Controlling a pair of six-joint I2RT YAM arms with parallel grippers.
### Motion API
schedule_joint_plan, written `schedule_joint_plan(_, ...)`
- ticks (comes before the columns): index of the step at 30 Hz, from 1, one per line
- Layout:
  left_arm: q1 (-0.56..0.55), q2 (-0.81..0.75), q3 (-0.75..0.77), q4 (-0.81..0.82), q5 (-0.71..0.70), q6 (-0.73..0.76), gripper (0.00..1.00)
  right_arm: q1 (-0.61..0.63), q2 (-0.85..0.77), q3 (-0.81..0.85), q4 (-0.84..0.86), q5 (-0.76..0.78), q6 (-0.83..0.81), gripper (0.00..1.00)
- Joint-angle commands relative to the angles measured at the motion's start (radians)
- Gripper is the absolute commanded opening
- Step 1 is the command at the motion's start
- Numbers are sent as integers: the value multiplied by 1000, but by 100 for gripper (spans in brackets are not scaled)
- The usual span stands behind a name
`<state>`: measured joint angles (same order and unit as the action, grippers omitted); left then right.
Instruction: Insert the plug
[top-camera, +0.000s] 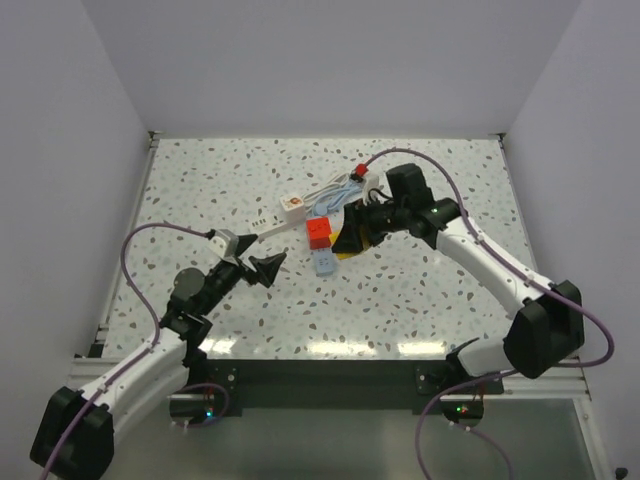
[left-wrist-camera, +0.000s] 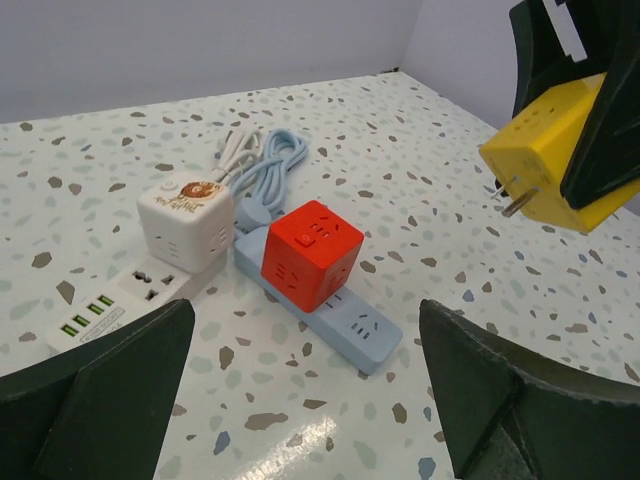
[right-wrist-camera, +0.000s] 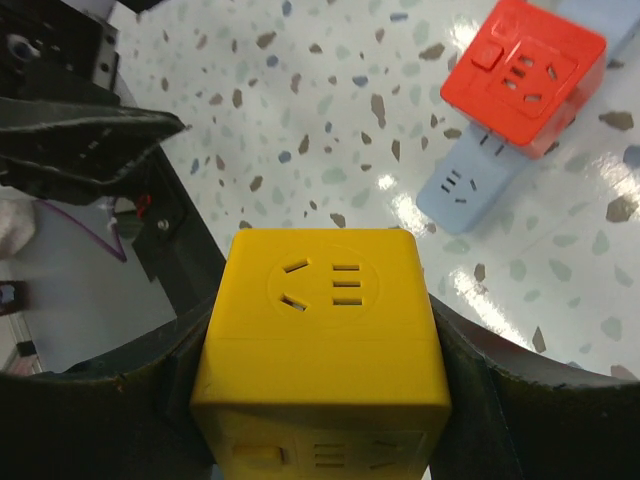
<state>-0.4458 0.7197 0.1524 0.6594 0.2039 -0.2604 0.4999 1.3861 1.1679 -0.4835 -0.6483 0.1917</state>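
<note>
Beside blue strip (left-wrist-camera: 352, 325), raised off bench (top-camera: 450, 300), we grip yellow plug cube (right-wrist-camera: 320, 340) in right claw (top-camera: 362, 222), prongs angled toward strip's free sockets. Empty left claw (top-camera: 255, 262) gapes short of strip, maybe to steady it.

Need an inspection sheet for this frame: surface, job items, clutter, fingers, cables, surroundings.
Surface: terrazzo table, no spills seen.
Job's things: yellow cube plug held off the table, prongs exposed; blue strip lying flat, red cube plugged into it, with an open socket beside the cube.
Clutter: white cube sitting on white strip.
Grippers: right gripper fingers shut on the yellow cube plug; left gripper open, empty.
Cables: strip cords coiled behind the strips; purple arm cables loop off both arms.
Surroundings: white walls; nothing else seen.
</note>
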Motion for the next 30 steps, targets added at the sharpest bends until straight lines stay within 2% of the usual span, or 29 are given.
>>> schedule_joint_plan(1, 36, -3, -5, -18, 28, -42, 100, 52, 71, 76, -85, 79, -35, 0)
schedule_joint_plan(13, 56, -14, -19, -18, 54, -63, 100, 143, 388, 239, -133, 269, 2, 0)
schedule_joint_plan(19, 59, -25, -27, -12, 60, -69, 100, 150, 452, 288, -168, 331, 9, 0)
schedule_joint_plan(30, 61, -35, -40, 11, 77, -82, 100, 172, 519, 271, -138, 417, 52, 0)
